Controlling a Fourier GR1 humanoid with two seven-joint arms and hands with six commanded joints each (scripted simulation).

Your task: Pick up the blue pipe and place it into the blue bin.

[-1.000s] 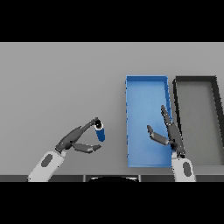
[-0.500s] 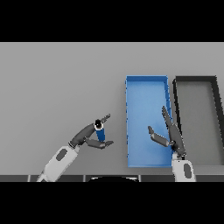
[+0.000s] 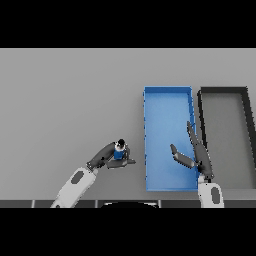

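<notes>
White and grey arms, dark left hand (image 3: pixel 106 158), dark right hand (image 3: pixel 196 156)

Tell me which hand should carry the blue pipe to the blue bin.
Left. The left hand is curled round the blue pipe, just beside the blue bin. The right hand hangs open over the bin, holding nothing.

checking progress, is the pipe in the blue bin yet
No, the pipe sits in the left hand over the table, left of the blue bin.

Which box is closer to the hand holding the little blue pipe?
The blue bin, left of the dark grey bin. It lies nearer the left hand gripping the blue pipe.
</notes>
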